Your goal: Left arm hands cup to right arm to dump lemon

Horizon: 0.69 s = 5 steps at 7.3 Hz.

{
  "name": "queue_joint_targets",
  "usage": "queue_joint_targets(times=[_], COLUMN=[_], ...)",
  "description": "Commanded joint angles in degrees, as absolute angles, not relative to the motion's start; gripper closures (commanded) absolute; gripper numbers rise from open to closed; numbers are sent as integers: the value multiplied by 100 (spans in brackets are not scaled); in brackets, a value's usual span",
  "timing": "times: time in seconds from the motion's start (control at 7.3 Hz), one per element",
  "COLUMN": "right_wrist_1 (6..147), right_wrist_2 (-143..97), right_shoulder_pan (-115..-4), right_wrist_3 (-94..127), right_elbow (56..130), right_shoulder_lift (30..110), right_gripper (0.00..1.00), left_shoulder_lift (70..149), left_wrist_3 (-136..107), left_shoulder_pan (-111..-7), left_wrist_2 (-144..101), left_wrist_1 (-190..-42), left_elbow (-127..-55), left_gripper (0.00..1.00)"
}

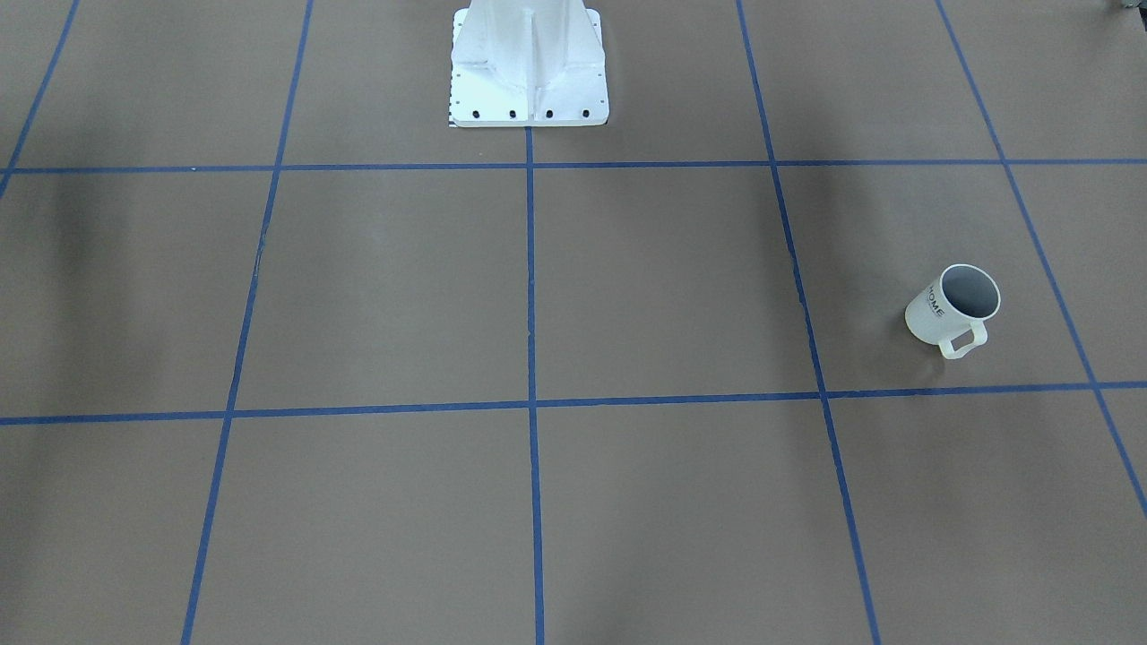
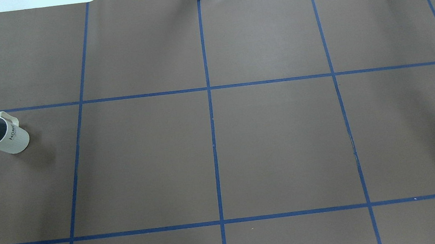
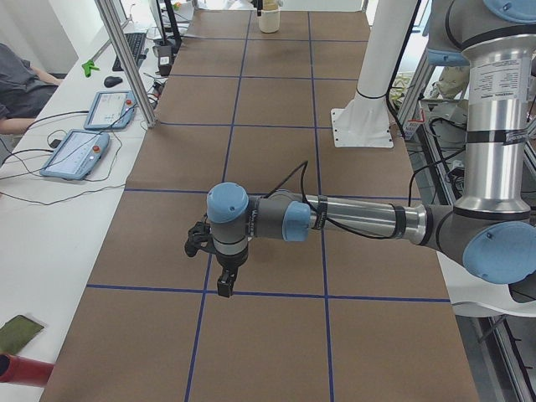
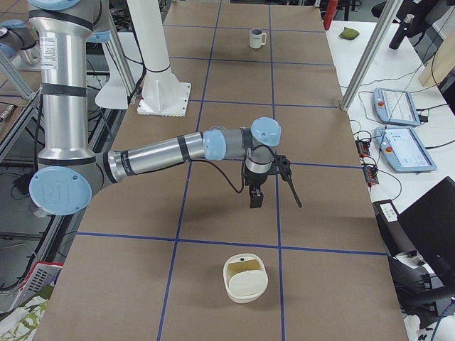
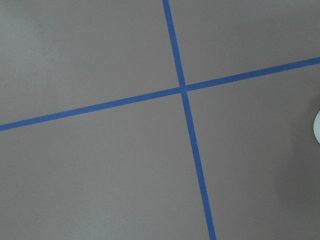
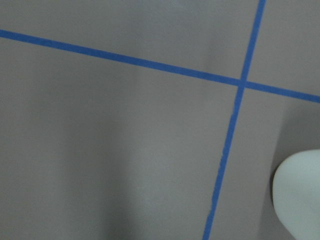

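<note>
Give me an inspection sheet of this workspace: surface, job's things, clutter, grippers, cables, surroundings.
Surface: brown table cover with a blue tape grid; white base plate at the robot's edge.
Job's things: cup upright at the table's left end, handle away from the robot; lemon not seen, the cup's inside shows only grey.
Clutter: cream round container at the right end.
Grippers: left gripper and right gripper hang over the table, neither at the cup; jaws cannot be judged.
Cables: black cable looped at the left wrist; wires on the side desk.
Surroundings: teach pendants; seated operator.
</note>
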State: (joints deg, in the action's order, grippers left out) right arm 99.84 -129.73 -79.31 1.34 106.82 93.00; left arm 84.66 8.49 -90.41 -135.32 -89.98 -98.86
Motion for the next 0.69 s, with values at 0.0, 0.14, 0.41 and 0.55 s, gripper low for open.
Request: queue_joint_targets(times=[0.0, 0.14, 0.41, 0.55], right_wrist_1=[9949, 9949, 9949, 9949], right_wrist_2=[-12973, -12955, -12955, -12955], right_shoulder_pan=[-8304, -8462, -8578, -8578], right_wrist_3=[18, -52, -140, -123], right_elbow=[10634, 10643, 10661, 10661], right_shoulder_lift=[9597, 9624, 9685, 9677], right_gripper=[0, 0, 0, 0], left_shoulder_lift=[8411, 8411, 8411, 8411], left_wrist_3=[818, 817, 809, 826], left_shoulder_pan=[-9070, -9079, -9079, -9079], left_wrist_2=[-13877, -13887, -13869, -13817], left_wrist_1=[-8983, -8982, -9000, -9000], left_elbow=[-9757, -9756, -9730, -9756], left_gripper=[0, 0, 0, 0])
